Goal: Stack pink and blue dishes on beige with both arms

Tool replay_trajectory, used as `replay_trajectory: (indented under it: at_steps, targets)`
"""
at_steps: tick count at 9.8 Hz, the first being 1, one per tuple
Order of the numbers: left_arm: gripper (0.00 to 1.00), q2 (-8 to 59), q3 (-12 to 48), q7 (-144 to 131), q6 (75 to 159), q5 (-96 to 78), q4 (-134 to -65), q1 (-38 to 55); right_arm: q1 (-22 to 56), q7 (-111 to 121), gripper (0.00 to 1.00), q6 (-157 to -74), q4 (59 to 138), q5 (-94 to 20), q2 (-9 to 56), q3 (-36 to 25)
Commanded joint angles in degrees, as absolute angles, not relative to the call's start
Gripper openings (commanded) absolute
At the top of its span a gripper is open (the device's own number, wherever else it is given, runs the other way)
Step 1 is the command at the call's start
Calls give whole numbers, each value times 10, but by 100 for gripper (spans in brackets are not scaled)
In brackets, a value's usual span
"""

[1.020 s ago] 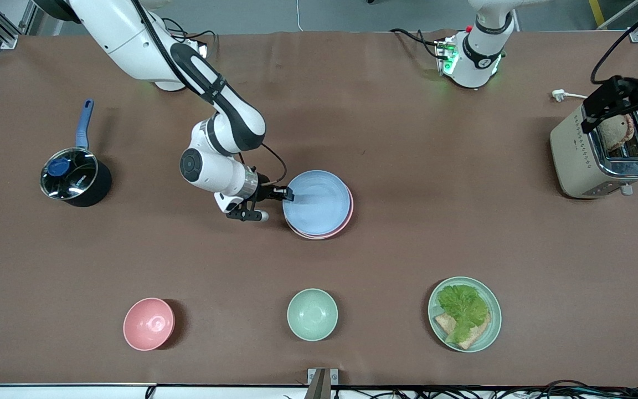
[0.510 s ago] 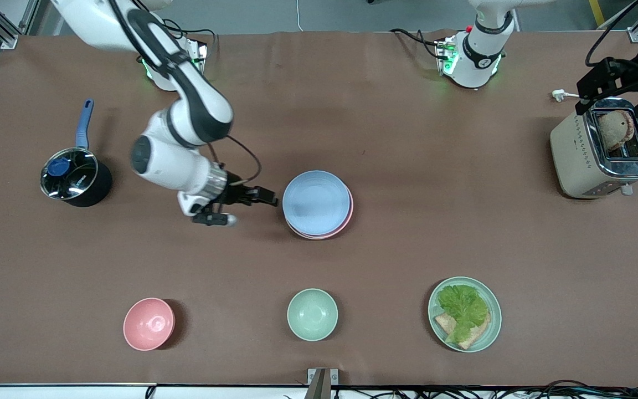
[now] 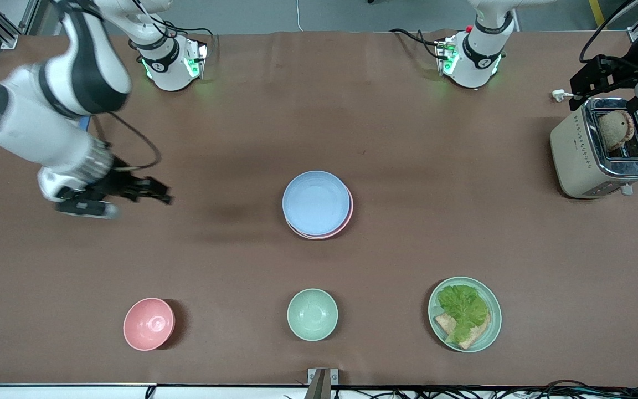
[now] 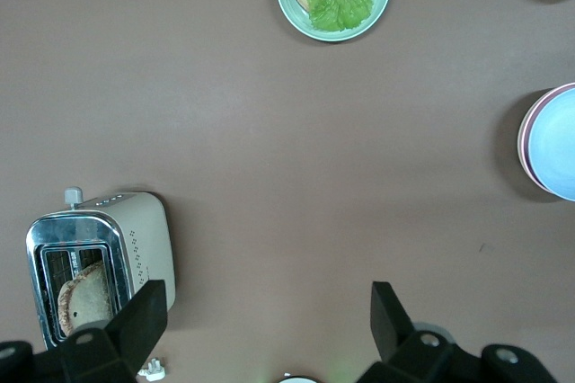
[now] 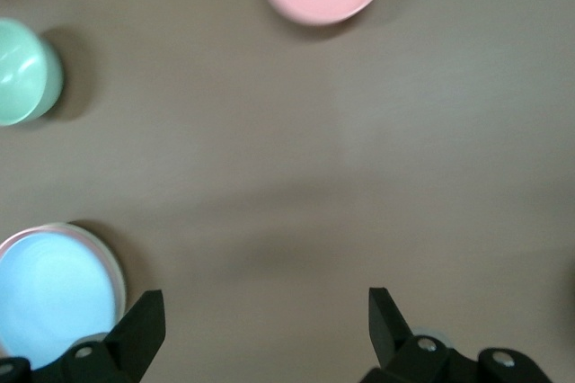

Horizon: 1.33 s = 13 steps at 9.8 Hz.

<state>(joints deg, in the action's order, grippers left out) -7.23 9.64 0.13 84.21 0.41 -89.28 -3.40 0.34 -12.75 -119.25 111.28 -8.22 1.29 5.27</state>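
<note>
The pale blue plate (image 3: 316, 202) lies on the pale pink plate (image 3: 348, 219) in the middle of the table; only the pink rim shows under it. The beige plate is hidden. Both wrist views catch this stack at their edge: blue plate (image 4: 557, 145) on pink rim (image 4: 523, 136), and blue plate (image 5: 54, 293). My right gripper (image 3: 161, 194) hangs open and empty over bare table, well away from the stack toward the right arm's end; its jaws (image 5: 265, 307) stand wide apart. My left gripper (image 3: 579, 86) waits open (image 4: 267, 302) above the toaster.
A pink bowl (image 3: 149, 323), a green bowl (image 3: 312, 314) and a green plate (image 3: 493, 327) with lettuce and bread line the edge nearest the front camera. A toaster (image 3: 585, 160) with bread stands at the left arm's end, a white plug (image 3: 560, 95) beside it.
My right gripper has left the blue plate's rim and swung far back toward the right arm's end, now covering the pot. The left gripper has drifted slightly.
</note>
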Motion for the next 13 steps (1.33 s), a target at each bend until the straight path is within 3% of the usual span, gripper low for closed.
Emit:
replay_trajectory:
  at_steps: [1, 6, 13]
  targets:
    - [100, -61, 95, 1, 847, -1, -913, -32, 4, -125, 100, -1082, 1026, -12, -1, 8]
    - [100, -53, 95, -51, 851, -2, -916, -33, 4, -105, 100, -839, 835, 25, -11, -24]
    - [100, -53, 96, -51, 854, 0, -913, -29, -14, -98, 100, -843, 817, 7, -5, -26]
